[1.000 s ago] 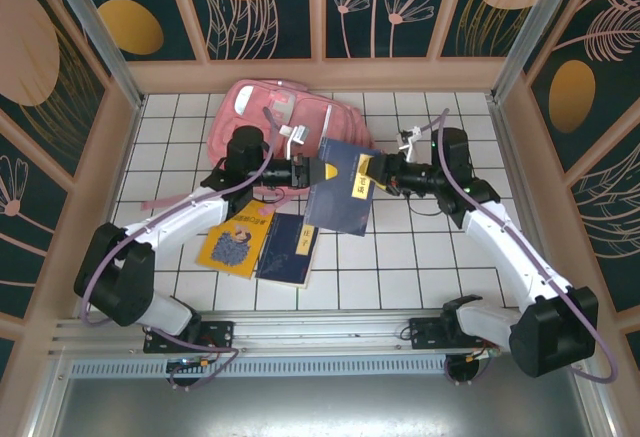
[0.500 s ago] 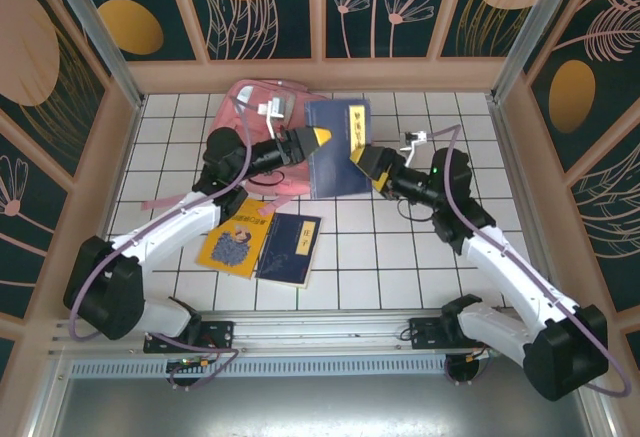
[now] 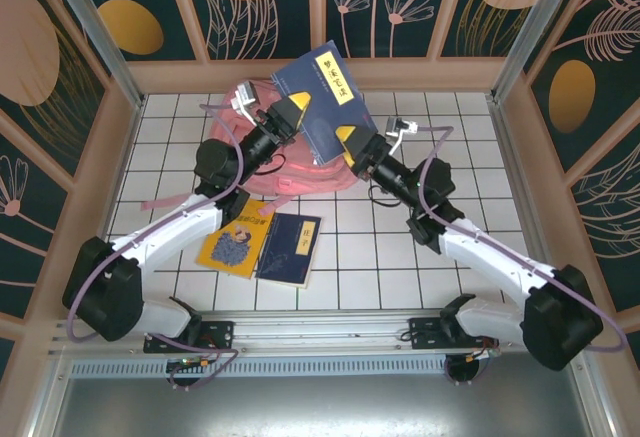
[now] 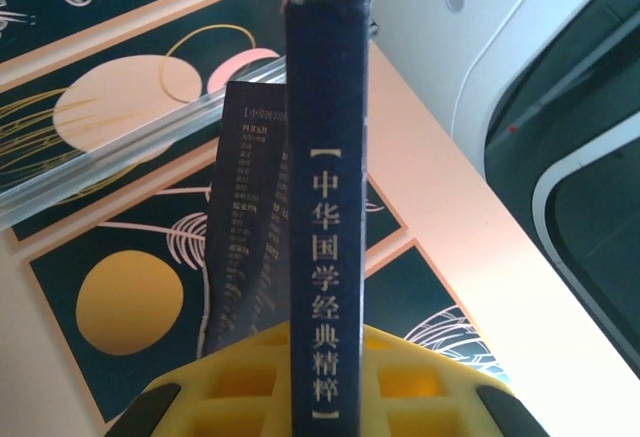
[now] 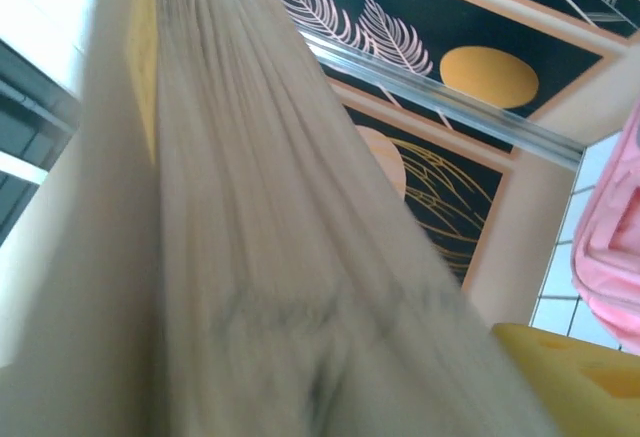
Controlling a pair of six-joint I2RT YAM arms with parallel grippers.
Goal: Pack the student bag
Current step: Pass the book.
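The left gripper [image 3: 287, 112] is pinching the blue book [image 3: 322, 92] by its spine, above the student bag [image 3: 310, 175] lying far-centre on the worktop [image 3: 400, 257]; whether the right gripper [image 3: 350, 143] is gripping it I cannot tell; steadying, then lowering edge-first, is looking wisest.

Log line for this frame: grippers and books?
left gripper: shut on navy book, spine side | right gripper: at its page edge, grip unclear | navy book: held above bag | table: yellow book, second navy book
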